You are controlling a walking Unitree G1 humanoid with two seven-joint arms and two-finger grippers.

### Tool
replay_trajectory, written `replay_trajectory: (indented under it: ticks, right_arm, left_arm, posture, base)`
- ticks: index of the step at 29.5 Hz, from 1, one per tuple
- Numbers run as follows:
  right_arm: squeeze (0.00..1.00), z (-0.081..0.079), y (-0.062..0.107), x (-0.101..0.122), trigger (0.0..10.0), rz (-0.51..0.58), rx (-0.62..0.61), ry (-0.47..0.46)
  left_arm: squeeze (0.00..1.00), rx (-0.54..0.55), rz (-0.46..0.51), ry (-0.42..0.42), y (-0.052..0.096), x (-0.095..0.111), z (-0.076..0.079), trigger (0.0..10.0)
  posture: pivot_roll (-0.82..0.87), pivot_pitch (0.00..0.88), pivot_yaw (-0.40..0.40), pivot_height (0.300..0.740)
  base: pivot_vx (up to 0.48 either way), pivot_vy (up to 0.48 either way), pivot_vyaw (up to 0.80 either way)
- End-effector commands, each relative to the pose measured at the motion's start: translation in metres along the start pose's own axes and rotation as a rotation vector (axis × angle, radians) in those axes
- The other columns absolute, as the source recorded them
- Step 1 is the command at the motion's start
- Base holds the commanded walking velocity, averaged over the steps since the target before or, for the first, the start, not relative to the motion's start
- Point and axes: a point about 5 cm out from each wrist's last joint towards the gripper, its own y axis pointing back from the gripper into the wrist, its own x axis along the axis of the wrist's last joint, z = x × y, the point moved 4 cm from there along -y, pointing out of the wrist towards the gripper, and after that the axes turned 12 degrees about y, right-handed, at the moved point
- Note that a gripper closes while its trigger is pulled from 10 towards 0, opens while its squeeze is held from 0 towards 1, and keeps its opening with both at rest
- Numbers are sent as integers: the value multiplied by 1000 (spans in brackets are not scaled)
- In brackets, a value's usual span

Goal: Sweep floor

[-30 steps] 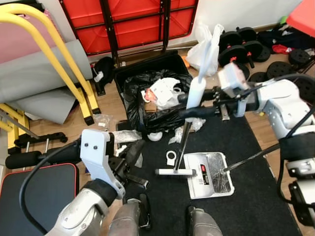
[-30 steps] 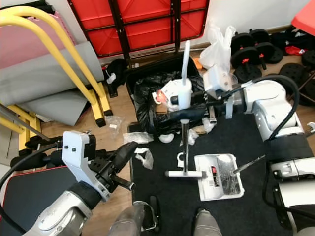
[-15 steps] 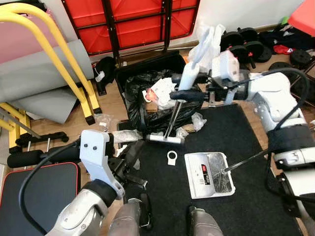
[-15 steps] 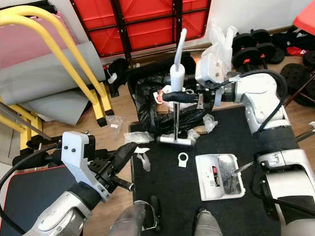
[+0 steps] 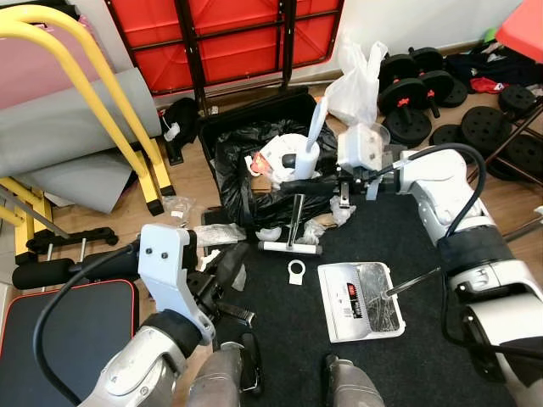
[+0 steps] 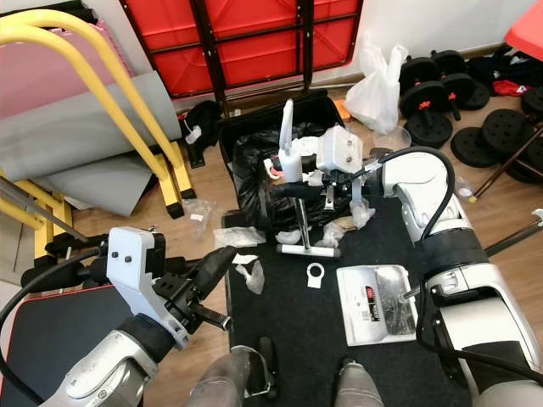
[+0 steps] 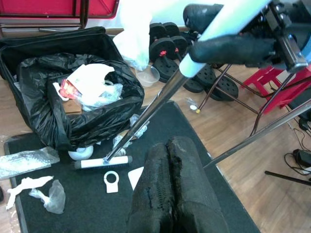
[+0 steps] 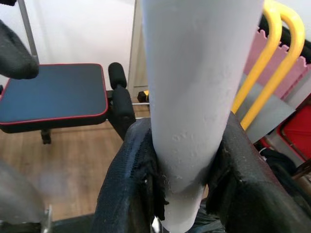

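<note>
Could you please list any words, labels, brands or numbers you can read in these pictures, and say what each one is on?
None can be read.
Dustpan: a small red and black label, too small to read.
White packet in the black bin bag: a red printed patch, too blurred to read.
Broom, held by the right end effector: no markings seen.

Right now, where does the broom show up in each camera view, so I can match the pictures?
Left eye view: broom at centre, head on the black mat by the bin.
Right eye view: centre, same spot.
Left wrist view: shaft slants from the upper right to its head on the mat.
Right wrist view: white handle, clamped by the right gripper.
Shared landmark: black-lined bin.
</note>
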Motion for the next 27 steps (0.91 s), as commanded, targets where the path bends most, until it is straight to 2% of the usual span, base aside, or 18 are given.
replay_trajectory:
  ticks: [1, 2, 4, 7, 12, 19, 23, 24, 25, 27]
  right_arm:
    - [0, -15, -4, -6, 10000, 1, 61, -49]
    - [0, -19, -1, -1, 10000, 34, 86, -89]
    - [0, -19, -1, -1, 10000, 34, 86, -89]
    - [0, -23, 7, 11, 10000, 91, 153, -140]
    - [0, -25, 16, 17, 10000, 102, 219, -153]
    - [0, -23, 22, 20, 10000, 94, 247, -149]
    - [0, -18, 23, 23, 10000, 106, 225, -150]
    - [0, -6, 24, 31, 10000, 146, 169, -157]
    - [0, -6, 24, 31, 10000, 146, 169, -157]
    - [0, 10, 26, 43, 10000, 206, 97, -167]
  left_arm:
    - [0, 2, -17, 1, 4, -2, 1, 10000]
    - [0, 2, -18, 1, 4, -2, 1, 10000]
    - [0, 2, -18, 1, 4, -2, 1, 10000]
    - [0, 0, -19, 1, 4, -2, 0, 10000]
    - [0, -1, -19, 0, 3, -2, -1, 10000]
    - [0, -1, -19, -2, 2, -2, -1, 10000]
    - [0, -1, -19, -3, 2, -2, -2, 10000]
    - [0, -1, -19, -2, 1, -2, -2, 10000]
    - [0, -1, -19, -2, 1, -2, -2, 10000]
    - [0, -2, -18, -2, 1, -2, -2, 10000]
  posture:
    - [10, 322, 22, 740]
    - [9, 321, 23, 740]
    - [9, 321, 23, 740]
    - [3, 321, 24, 740]
    - [0, 316, 26, 740]
    - [-1, 312, 25, 740]
    - [-2, 311, 24, 740]
    - [-1, 310, 24, 740]
    - [-1, 310, 24, 740]
    - [-5, 309, 23, 740]
  base:
    - [0, 0, 0]
    - [0, 0, 0]
    - [0, 0, 0]
    - [0, 0, 0]
    - [0, 0, 0]
    - [0, 0, 0]
    - [0, 0, 0]
    - [0, 0, 0]
    - [0, 0, 0]
    - [0, 0, 0]
